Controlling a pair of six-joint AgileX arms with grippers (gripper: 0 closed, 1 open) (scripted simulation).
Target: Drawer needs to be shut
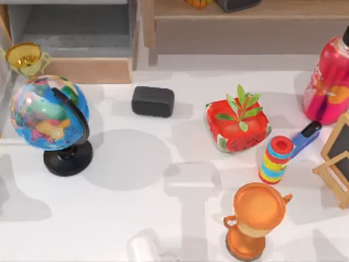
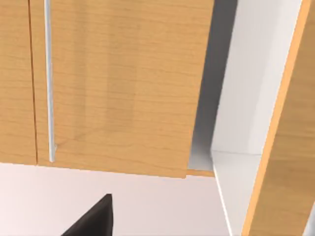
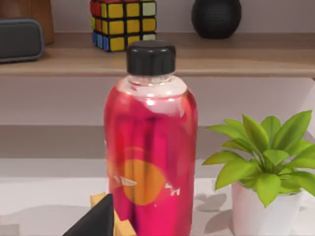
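The wide boxy drawer with a light tan wooden front panel and grey inner walls [image 1: 82,43] sits at the far left of the white tabletop [image 1: 136,158] in the top view, pulled open so that its grey floor lies bare behind the front panel. A small golden trophy cup [image 1: 24,57] stands at the drawer's left front corner, and just in front of it stands a blue globe on a black stand [image 1: 52,117]. To the drawer's right runs a long wooden shelf unit with a grey-brown front [image 1: 245,30].

Near the middle of the tabletop lies a black rounded block [image 1: 152,101]. Right of it sits a red square pot with a green plant [image 1: 238,124], then a striped cylinder with a red top [image 1: 277,159] touching a blue stapler [image 1: 304,137]. A pink bottle with a black cap [image 1: 329,82] stands at the right edge, with a small wooden easel [image 1: 335,158] in front of it. An orange trophy cup [image 1: 255,221] stands at the near edge.

The left wrist view faces light tan wood panels [image 2: 123,83] with a slim silver handle [image 2: 48,78]; a dark tip of the left arm's jaws [image 2: 93,221] shows, and I cannot tell whether they are open or closed.

The right wrist view faces the pink bottle [image 3: 150,157], with a leafy plant in a white pot [image 3: 263,196] beside it and a colourful puzzle cube [image 3: 123,24] on the shelf behind. A dark tip of the right arm's jaws [image 3: 96,221] shows; I cannot tell their state either.
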